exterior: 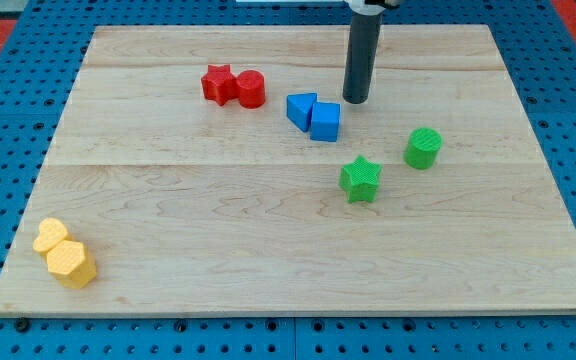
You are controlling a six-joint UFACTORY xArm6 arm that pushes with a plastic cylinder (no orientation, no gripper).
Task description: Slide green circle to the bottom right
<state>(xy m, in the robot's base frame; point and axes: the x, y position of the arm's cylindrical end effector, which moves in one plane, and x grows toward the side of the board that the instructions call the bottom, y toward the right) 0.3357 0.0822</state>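
Note:
The green circle (423, 148) stands on the wooden board (218, 230), right of centre. A green star (361, 179) lies just to its lower left, a small gap apart. My tip (355, 99) rests on the board above and to the left of the green circle, well apart from it, and just right of the blue blocks.
A blue triangle (300, 108) and a blue cube (325, 121) touch each other left of my tip. A red star (218, 83) and a red circle (251, 89) sit together at upper left. Two yellow blocks (65, 253) lie at the bottom left corner.

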